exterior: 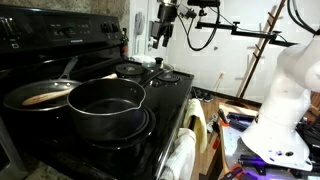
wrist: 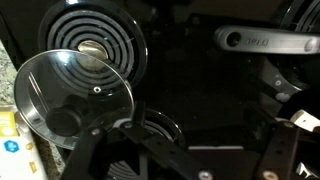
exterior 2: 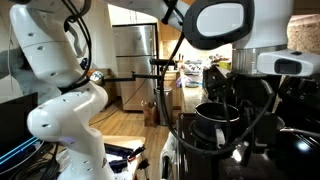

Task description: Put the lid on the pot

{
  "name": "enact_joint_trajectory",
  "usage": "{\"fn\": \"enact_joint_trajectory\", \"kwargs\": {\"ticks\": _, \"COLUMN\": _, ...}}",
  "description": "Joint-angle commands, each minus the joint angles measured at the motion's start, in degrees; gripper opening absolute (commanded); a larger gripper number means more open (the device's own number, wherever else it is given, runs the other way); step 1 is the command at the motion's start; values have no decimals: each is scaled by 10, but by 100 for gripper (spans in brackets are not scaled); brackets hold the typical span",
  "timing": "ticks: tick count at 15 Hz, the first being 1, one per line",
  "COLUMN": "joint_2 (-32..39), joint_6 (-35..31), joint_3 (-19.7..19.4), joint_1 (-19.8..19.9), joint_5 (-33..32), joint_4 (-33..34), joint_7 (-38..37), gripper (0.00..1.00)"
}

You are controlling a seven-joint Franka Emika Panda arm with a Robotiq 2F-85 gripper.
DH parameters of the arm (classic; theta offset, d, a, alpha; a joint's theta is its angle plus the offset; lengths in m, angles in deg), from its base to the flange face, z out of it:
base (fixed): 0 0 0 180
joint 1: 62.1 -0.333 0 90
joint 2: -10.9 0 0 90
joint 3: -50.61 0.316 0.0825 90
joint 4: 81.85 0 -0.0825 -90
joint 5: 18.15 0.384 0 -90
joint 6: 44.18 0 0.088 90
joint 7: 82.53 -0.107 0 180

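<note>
The pot (exterior: 105,105) is large, deep and dark, and stands uncovered on the front of the black stove; it also shows in an exterior view (exterior 2: 216,118) behind the arm. The glass lid (wrist: 75,92) with steel rim and dark knob lies on the cooktop beside a coil burner (wrist: 92,40), at the back of the stove in an exterior view (exterior: 156,67). My gripper (exterior: 160,38) hangs well above the lid. In the wrist view the gripper (wrist: 185,152) is open and empty, with the lid to the left of its fingers.
A frying pan (exterior: 40,95) with a long metal handle (wrist: 265,40) sits beside the pot on the stove. A towel (exterior: 185,150) hangs on the oven front. A tripod arm (exterior: 240,30) and a white robot base (exterior: 285,100) stand next to the stove.
</note>
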Motion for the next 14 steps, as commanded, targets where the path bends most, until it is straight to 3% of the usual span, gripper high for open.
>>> {"fn": "enact_joint_trajectory", "kwargs": {"ticks": 1, "joint_2": 47, "joint_6": -11, "joint_3": -21, "joint_1": 14, "joint_5": 19, "joint_4": 36, "joint_7": 3, "gripper": 100}}
{"fn": "enact_joint_trajectory", "kwargs": {"ticks": 6, "joint_2": 83, "joint_6": -43, "joint_3": -55, "joint_1": 31, "joint_5": 49, "joint_4": 53, "joint_7": 18, "gripper": 100}}
{"fn": "enact_joint_trajectory", "kwargs": {"ticks": 14, "joint_2": 87, "joint_6": -39, "joint_3": -53, "joint_1": 35, "joint_5": 34, "joint_4": 53, "joint_7": -19, "gripper": 100}}
